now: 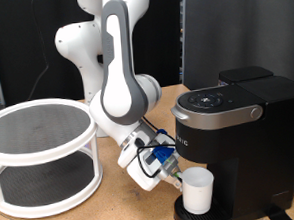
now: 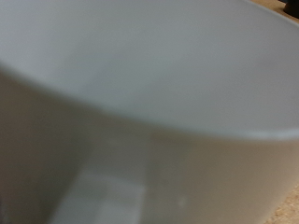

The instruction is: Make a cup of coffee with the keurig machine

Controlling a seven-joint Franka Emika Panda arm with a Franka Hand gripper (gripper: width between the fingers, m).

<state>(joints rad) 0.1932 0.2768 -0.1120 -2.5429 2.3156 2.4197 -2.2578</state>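
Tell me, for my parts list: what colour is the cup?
Plain white cup, clearest in the exterior view.

A round white two-tier rack (image 1: 40, 162) with dark mesh shelves stands on the wooden table (image 1: 113, 214), at the exterior view's left. Behind it rises a black panel (image 1: 18, 48), with another dark panel (image 1: 237, 29) at the right.

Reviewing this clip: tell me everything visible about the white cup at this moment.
The cup is a plain white mug, ceramic by its look, standing upright on the round drip base of the keurig machine, under its brew head. No handle shows from the exterior view. The gripper sits right against its side on the exterior view's left. The wrist view is filled by its blurred white wall.
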